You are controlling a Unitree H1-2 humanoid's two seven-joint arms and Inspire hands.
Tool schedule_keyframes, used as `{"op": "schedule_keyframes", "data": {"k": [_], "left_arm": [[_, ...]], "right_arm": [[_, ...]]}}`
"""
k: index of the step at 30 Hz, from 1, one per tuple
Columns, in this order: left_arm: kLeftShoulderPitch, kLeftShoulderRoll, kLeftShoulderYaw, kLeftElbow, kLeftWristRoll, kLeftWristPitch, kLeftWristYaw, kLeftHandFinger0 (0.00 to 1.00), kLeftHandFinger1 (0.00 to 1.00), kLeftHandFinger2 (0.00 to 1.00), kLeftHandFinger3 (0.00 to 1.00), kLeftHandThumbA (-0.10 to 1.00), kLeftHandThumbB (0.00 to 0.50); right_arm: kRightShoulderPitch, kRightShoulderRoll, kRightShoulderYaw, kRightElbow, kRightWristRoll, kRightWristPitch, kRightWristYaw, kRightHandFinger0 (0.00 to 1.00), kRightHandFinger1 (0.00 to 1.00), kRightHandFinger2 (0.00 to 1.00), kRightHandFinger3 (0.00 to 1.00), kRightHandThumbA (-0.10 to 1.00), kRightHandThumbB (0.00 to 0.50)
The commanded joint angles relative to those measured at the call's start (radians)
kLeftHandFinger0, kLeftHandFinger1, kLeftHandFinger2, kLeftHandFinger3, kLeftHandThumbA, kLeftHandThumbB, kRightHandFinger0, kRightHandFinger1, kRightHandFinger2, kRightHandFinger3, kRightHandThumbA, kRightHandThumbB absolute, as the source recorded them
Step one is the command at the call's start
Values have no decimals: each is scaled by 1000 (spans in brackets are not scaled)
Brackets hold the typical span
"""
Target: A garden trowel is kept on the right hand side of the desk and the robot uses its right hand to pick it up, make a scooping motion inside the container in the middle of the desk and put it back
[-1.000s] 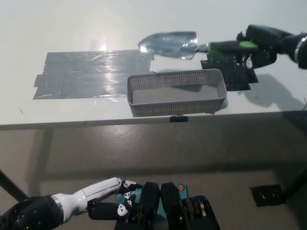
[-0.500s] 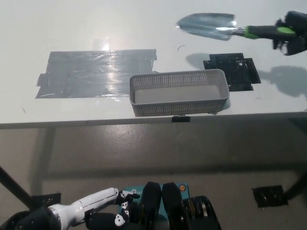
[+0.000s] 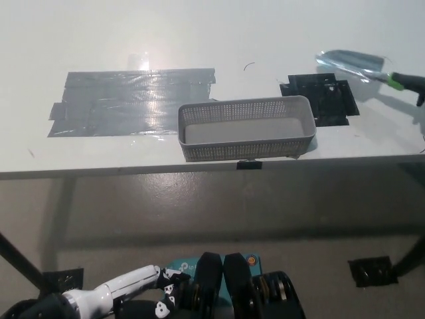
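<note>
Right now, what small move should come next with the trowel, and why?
Probably lower the trowel onto the desk by the black patch. It hangs above the desk's right side, clear of the basket, its shadow below it, so setting it down looks due. The left hand rests at lower left.

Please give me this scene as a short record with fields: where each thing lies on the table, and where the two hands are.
table: white
basket: grey mesh, middle, near the front edge, nothing inside
trowel: far right, outside the basket, handle reaching the picture's right edge
black patch: flat, right of the basket, near the trowel's blade
grey tape: wide patch, left of the basket
right hand: only a dark sliver under the handle
left hand: lower left, below the table
</note>
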Motion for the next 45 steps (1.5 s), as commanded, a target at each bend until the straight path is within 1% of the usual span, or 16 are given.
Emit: {"op": "schedule_keyframes", "data": {"k": [1,3,7,8,9,10,12,13,14,15,16,18,19,28,39,45], "left_arm": [[-12,19,16,-35,-6,14,28,1000,1000,1000,1000,1000,426],[-11,20,15,-37,-5,14,28,1000,1000,1000,1000,1000,427],[-9,18,18,-38,-7,11,32,1000,1000,1000,1000,1000,416],[-10,20,16,-37,-3,10,32,1000,1000,1000,1000,1000,429],[-10,22,14,-36,1,8,32,1000,1000,1000,1000,1000,430],[-13,26,18,-37,-1,10,28,1000,1000,1000,1000,1000,422],[-13,25,18,-40,2,14,25,1000,1000,1000,1000,1000,425],[-14,27,16,-40,3,14,27,1000,1000,1000,1000,1000,421],[-14,26,18,-39,-2,14,26,1000,1000,1000,1000,1000,423],[-14,26,21,-36,-5,13,28,1000,1000,1000,1000,1000,424],[-15,26,21,-36,-5,13,28,1000,1000,1000,1000,1000,434],[-14,27,22,-36,-3,14,28,1000,1000,1000,1000,1000,436],[-14,28,21,-39,1,14,26,1000,1000,1000,1000,1000,431],[-3,30,31,-42,-5,14,28,1000,1000,1000,1000,1000,410],[18,30,37,-48,1,12,33,1000,1000,1000,1000,1000,453],[15,32,43,-44,-6,11,29,1000,1000,1000,1000,1000,417]], "right_arm": [[-12,-7,19,-25,8,-22,-99,3,423,708,526,-100,13],[21,2,41,-71,-7,-38,-120,111,563,798,623,-100,8],[42,23,91,-119,-24,-37,-123,13,434,578,283,-100,0],[57,24,95,-165,-21,-28,-109,185,564,651,442,-100,3],[65,27,99,-188,-15,-23,-100,199,557,619,474,-100,1],[70,32,104,-209,-8,-17,-84,566,842,856,729,-100,0],[80,29,130,-251,-24,4,-58,578,728,775,935,-100,0],[88,26,134,-274,-20,7,-49,301,444,589,984,-100,10],[90,20,156,-292,-33,32,-14,487,714,917,1000,31,55],[80,7,203,-300,-76,48,28,881,1000,1000,1000,319,78],[69,-4,244,-308,-121,80,69,1000,1000,1000,1000,603,290],[55,-15,294,-322,-159,132,114,1000,1000,1000,1000,659,345],[47,-28,314,-318,-169,137,121,1000,1000,1000,1000,692,494],[7,-61,333,-318,-196,160,89,1000,1000,1000,1000,1000,500],[10,-70,319,-363,-208,170,83,1000,1000,1000,1000,1000,500],[-14,-129,281,-518,-171,163,178,1000,1000,1000,1000,1000,500]]}}
